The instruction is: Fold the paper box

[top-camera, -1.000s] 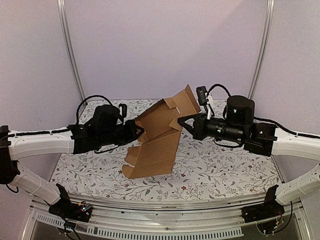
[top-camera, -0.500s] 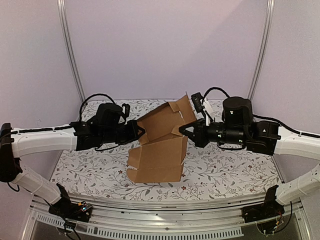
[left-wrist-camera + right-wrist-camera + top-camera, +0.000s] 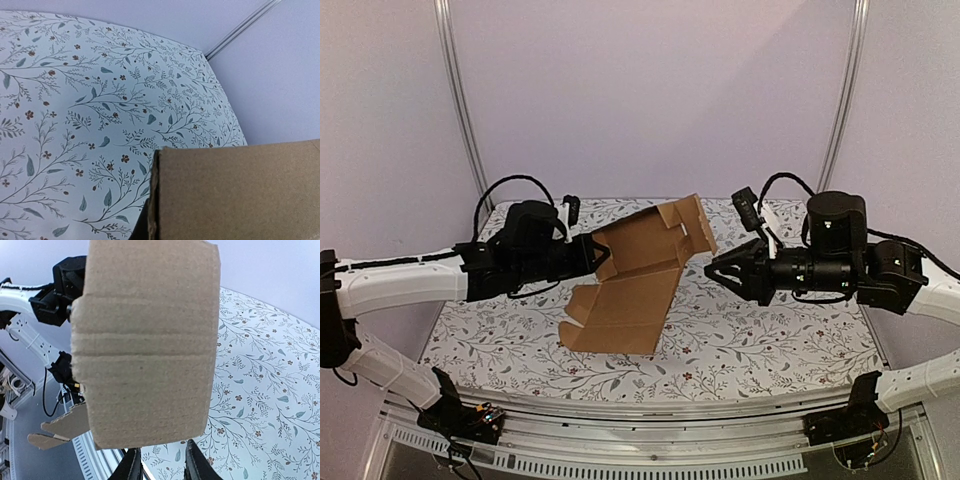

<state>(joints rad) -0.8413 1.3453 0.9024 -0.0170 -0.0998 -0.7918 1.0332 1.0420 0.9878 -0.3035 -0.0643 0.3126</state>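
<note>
The left gripper (image 3: 596,257) is clamped on the left edge of the paper box (image 3: 638,272), apparently to hold the half-folded sheet tilted above the table (image 3: 770,330) for folding, while the right gripper (image 3: 713,268) hovers just right of the box, jaws parted and empty.

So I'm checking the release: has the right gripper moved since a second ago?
Yes. The right gripper pulled back toward the right post, off the paper box.

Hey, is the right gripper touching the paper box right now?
Apart. The top view shows patterned tabletop between the right gripper and the nearest edge of the paper box.
</note>
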